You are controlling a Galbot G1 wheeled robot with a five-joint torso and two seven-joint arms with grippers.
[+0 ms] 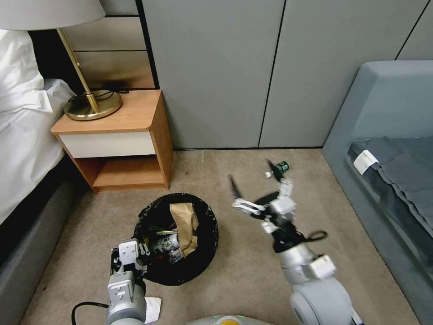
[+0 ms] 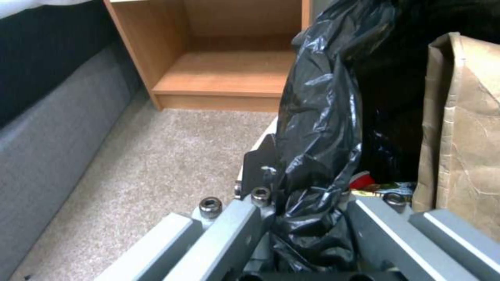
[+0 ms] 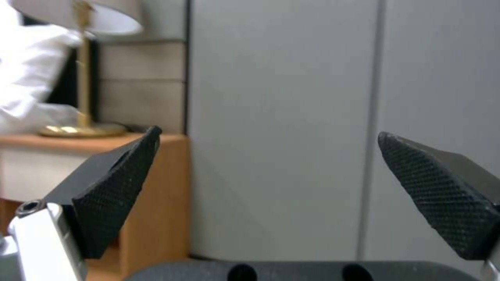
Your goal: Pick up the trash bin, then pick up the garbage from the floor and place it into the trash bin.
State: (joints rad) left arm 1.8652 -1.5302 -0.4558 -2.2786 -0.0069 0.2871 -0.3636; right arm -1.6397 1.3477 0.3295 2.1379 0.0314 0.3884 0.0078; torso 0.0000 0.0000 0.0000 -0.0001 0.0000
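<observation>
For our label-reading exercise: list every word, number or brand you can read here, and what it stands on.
None can be read.
Green bottle on the carpet: label too small.
Bottle inside the trash bin: print blurred.
White tag on the grey bed: blank or too small to tell.

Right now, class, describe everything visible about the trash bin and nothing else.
The trash bin is round and lined with a crinkly black bag folded over its rim. It sits over the carpet near the nightstand. Inside are a brown paper bag, a bottle and wrappers. The left gripper is clamped on its near rim, bag plastic bunched between the fingers.
</observation>
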